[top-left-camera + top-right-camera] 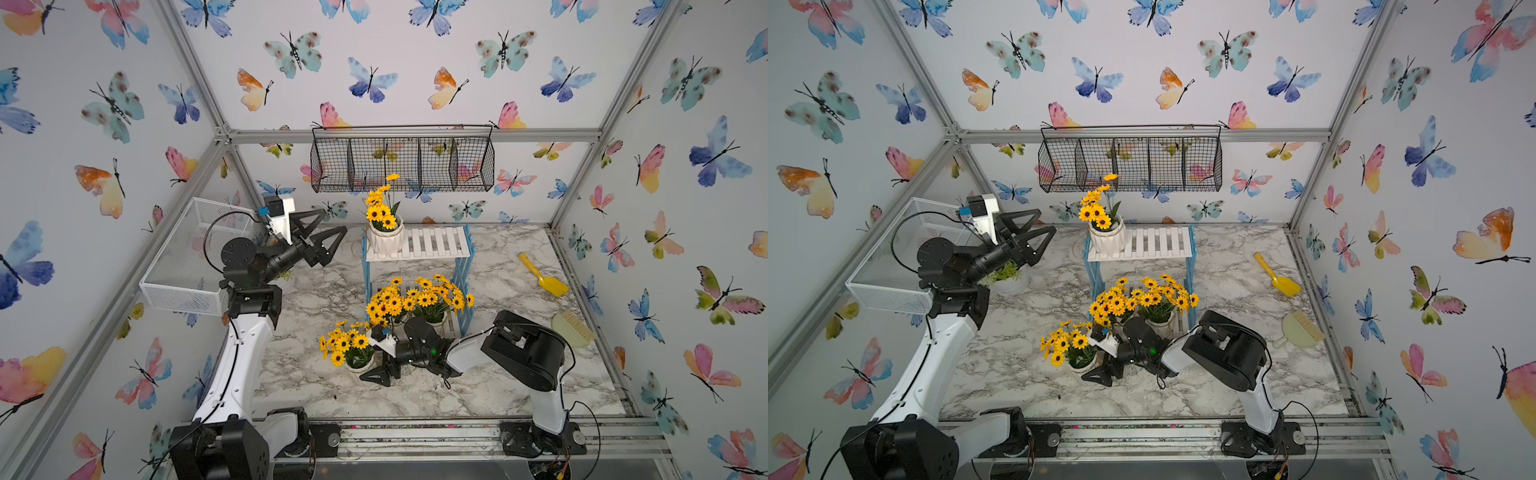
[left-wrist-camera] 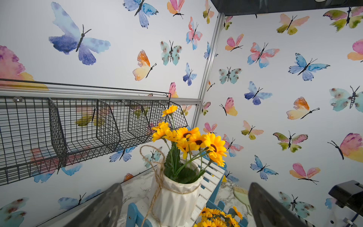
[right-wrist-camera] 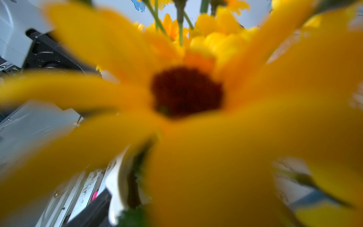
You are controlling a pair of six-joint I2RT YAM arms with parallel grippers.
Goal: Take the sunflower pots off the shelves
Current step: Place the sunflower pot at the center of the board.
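Note:
The shelves (image 1: 436,243) stand mid-table. One sunflower pot (image 1: 386,239) sits at the left end of the top board. Two more sunflower pots (image 1: 388,305) (image 1: 435,301) crowd the lower board. Another sunflower pot (image 1: 353,351) stands upright on the marble in front of the rack. My right gripper (image 1: 376,370) lies low beside that pot. One of its fingers (image 3: 92,214) rests by the white rim, and blooms (image 3: 186,90) hide the other. My left gripper (image 1: 335,220) hangs open, left of the top pot (image 2: 176,198) and apart from it.
A black wire basket (image 1: 403,162) hangs on the back wall above the rack. A white mesh basket (image 1: 187,257) juts from the left wall. A white pot of green leaves (image 1: 1009,282) sits behind my left arm. A yellow scoop (image 1: 542,276) and a green brush (image 1: 573,330) lie at right.

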